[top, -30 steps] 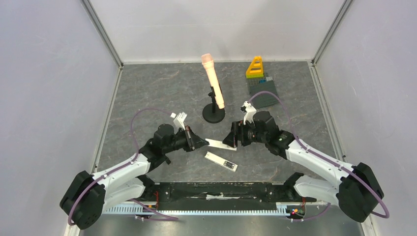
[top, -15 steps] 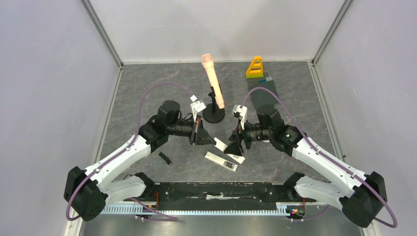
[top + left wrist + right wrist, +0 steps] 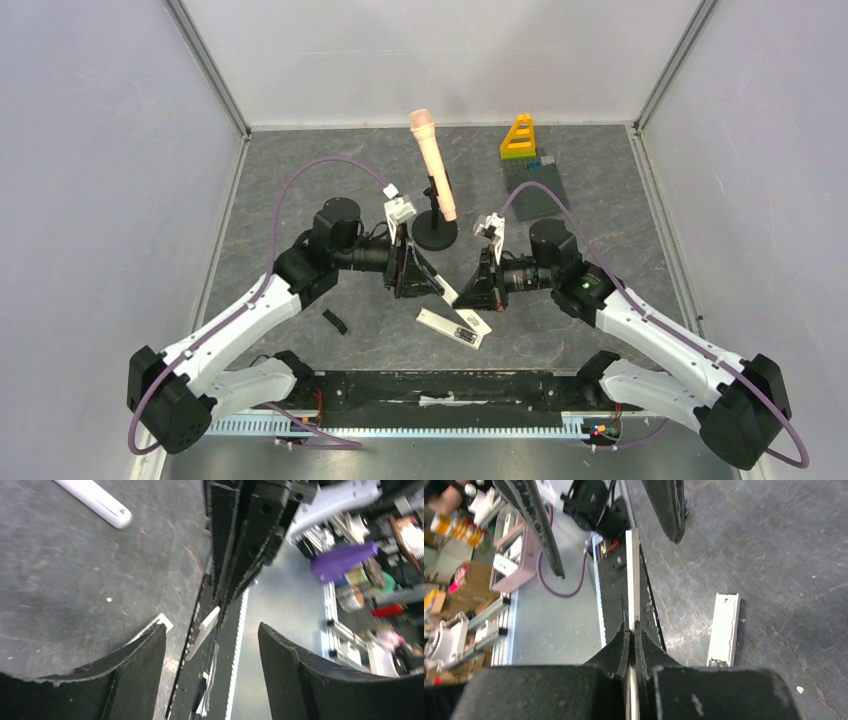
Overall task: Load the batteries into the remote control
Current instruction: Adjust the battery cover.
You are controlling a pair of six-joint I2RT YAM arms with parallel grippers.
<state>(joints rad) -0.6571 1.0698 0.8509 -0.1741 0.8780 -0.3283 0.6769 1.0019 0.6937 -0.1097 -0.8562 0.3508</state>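
Observation:
The white remote control (image 3: 440,322) (image 3: 724,630) lies flat on the grey table, a dark open compartment at one end. It also shows in the left wrist view as a white remote control (image 3: 95,500). My right gripper (image 3: 463,302) (image 3: 632,626) is shut on a thin white plate (image 3: 449,294) (image 3: 632,570), seemingly the remote's cover, held on edge well above the remote. My left gripper (image 3: 436,287) (image 3: 212,626) stands open beside the plate's far end, nothing between its fingers. No batteries show in any view.
A short flat black strip (image 3: 335,321) lies on the table left of the remote. Behind the grippers a pink microphone-like prop (image 3: 433,160) stands on a black round base (image 3: 435,234). A yellow toy (image 3: 518,138) and a grey plate (image 3: 537,192) sit at the back right.
A second ago my left gripper held the white plate and the right stood open. Now the right has shut on the plate and the left has let go and opened.

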